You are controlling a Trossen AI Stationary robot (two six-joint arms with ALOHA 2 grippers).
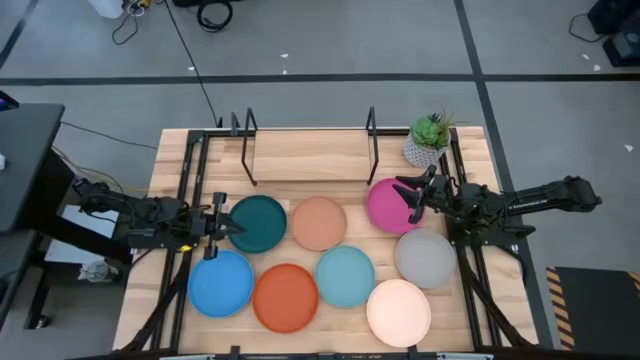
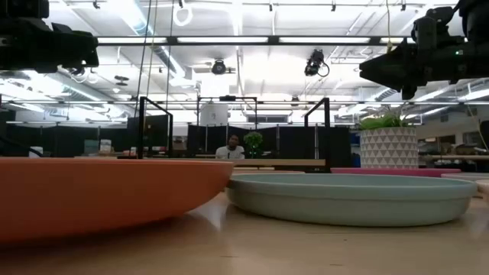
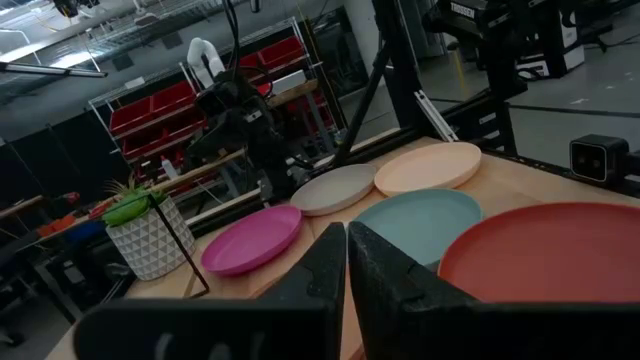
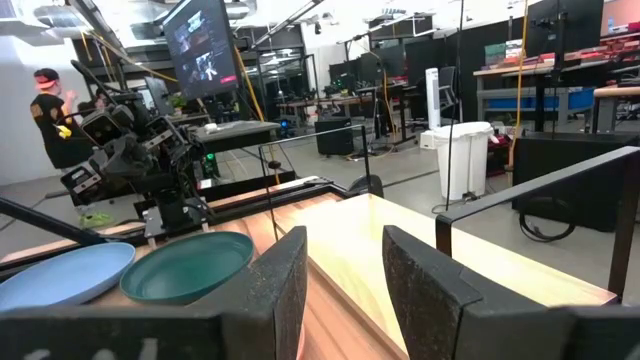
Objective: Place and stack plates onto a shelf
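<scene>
Eight plates lie singly on the table [image 1: 170, 150], none yet on the shelf [image 1: 310, 158], whose light-wood board stands bare between its black end frames. The left gripper [image 1: 228, 228] hovers with fingers together, tips at the near rim of the dark teal plate [image 1: 258, 222]; the bright blue plate [image 1: 220, 284] lies just beside and below those fingers. The right gripper [image 1: 415, 200] hangs over the magenta plate [image 1: 388, 203], fingers apart and clamped on nothing; the grey plate [image 1: 424, 256] lies just to the near side of its wrist. Peach plate [image 1: 319, 222], orange plate [image 1: 285, 297], light turquoise plate [image 1: 345, 275] and cream plate [image 1: 398, 311] fill the space between the two arms. A potted plant [image 1: 428, 139] stands beyond the right fingers, near the shelf's end frame. Judged from form, the plates are stiff, light and shallow, with a matte surface that should grip fairly well; the raised rim is the only purchase, taken edge-on with one finger under the lip
</scene>
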